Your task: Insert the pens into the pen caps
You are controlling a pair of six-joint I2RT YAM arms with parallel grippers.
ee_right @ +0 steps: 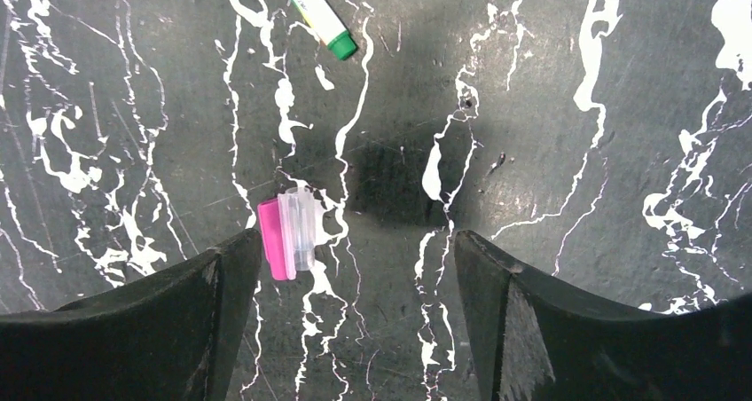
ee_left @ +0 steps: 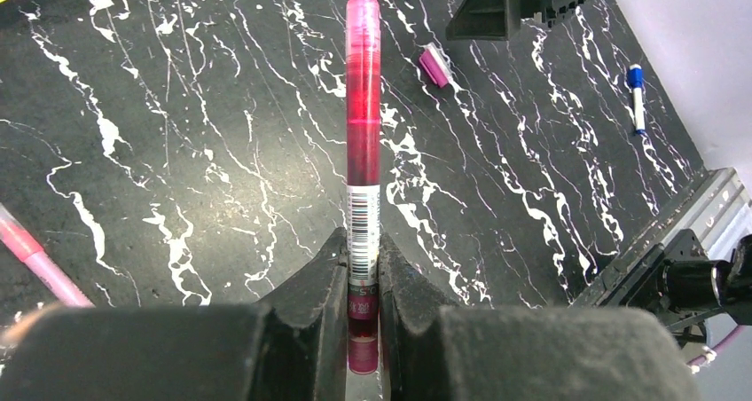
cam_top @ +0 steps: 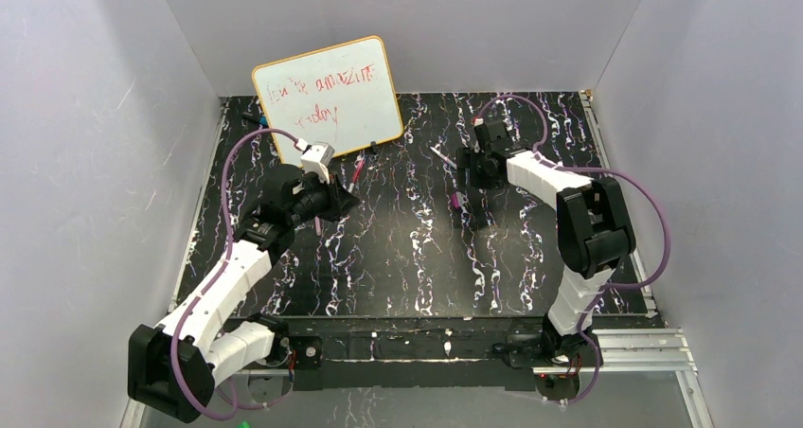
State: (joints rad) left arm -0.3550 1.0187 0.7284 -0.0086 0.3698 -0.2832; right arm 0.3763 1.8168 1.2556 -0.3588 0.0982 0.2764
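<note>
Left gripper (ee_left: 362, 272): clamped tight on the pink-red pen (ee_left: 363, 108), held above the table. Right gripper (ee_right: 355, 268): jaws wide, empty. Pen cap (ee_right: 285, 234) lies right of table centre, just inside one finger. Cap pickup is in hand. You'd want to centre the jaws over it, then close.

I see a glossy, translucent pink-red plastic pen (ee_left: 363, 108) with a barcode label (ee_left: 363, 232). Beneath it, the table (ee_left: 177, 179) is smooth black marble-pattern; right of it, a shiny magenta plastic pen cap (ee_left: 434, 65).
</note>
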